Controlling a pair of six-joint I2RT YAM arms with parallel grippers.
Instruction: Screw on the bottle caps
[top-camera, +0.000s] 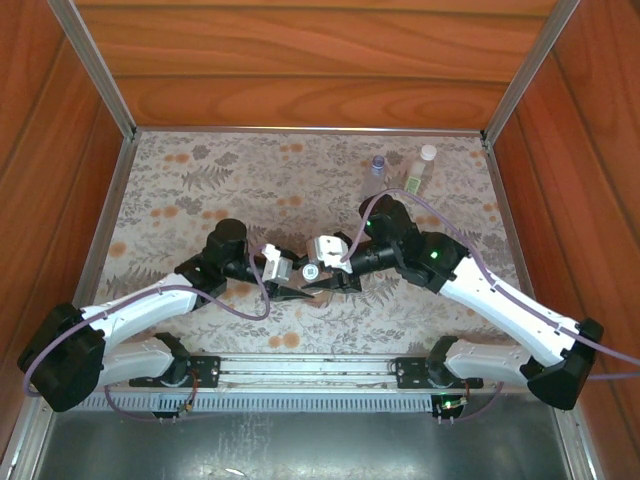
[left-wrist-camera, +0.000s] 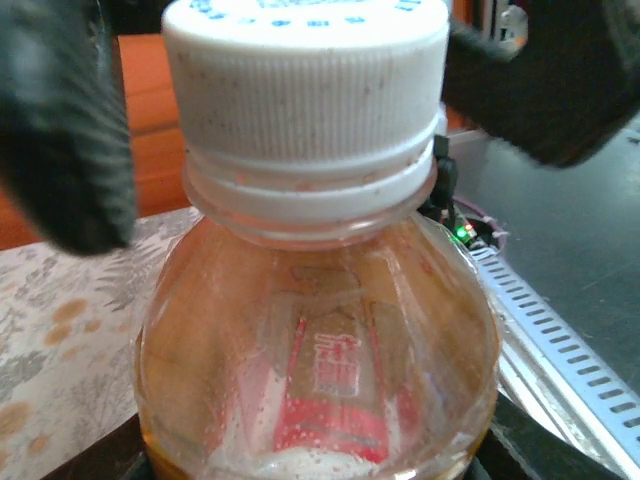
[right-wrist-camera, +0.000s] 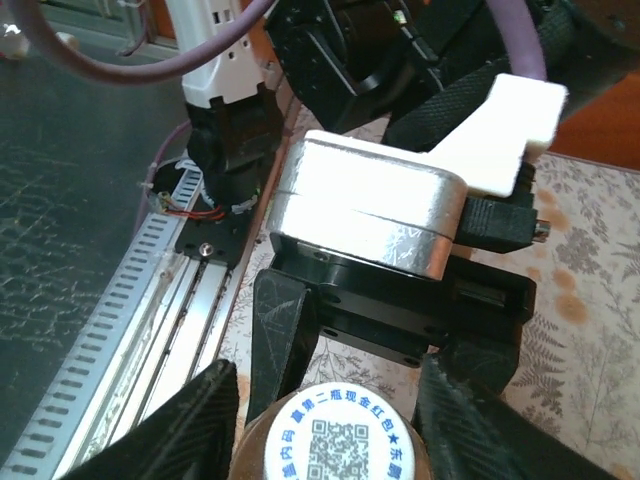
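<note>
I count three bottles: bluish bottle (top-camera: 378, 168) and green-labelled bottle (top-camera: 418, 180) at the tabletop's (top-camera: 200, 200) far edge, amber bottle (left-wrist-camera: 320, 350) too. I make out two white caps (left-wrist-camera: 305, 80) (top-camera: 428, 152).

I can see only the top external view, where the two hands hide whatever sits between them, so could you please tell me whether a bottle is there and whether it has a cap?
Observer: Yes. The left wrist view shows an amber bottle with a red label, and a white ribbed cap sits on its neck.
Operator: Thank you. Where is the right hand relative to that cap?
Observer: The right hand has a finger on each side of the cap, and a gap shows beside one finger.
Operator: Is anything on the cap's top?
Observer: A printed QR code ringed by blue characters, seen from the right wrist.
</note>
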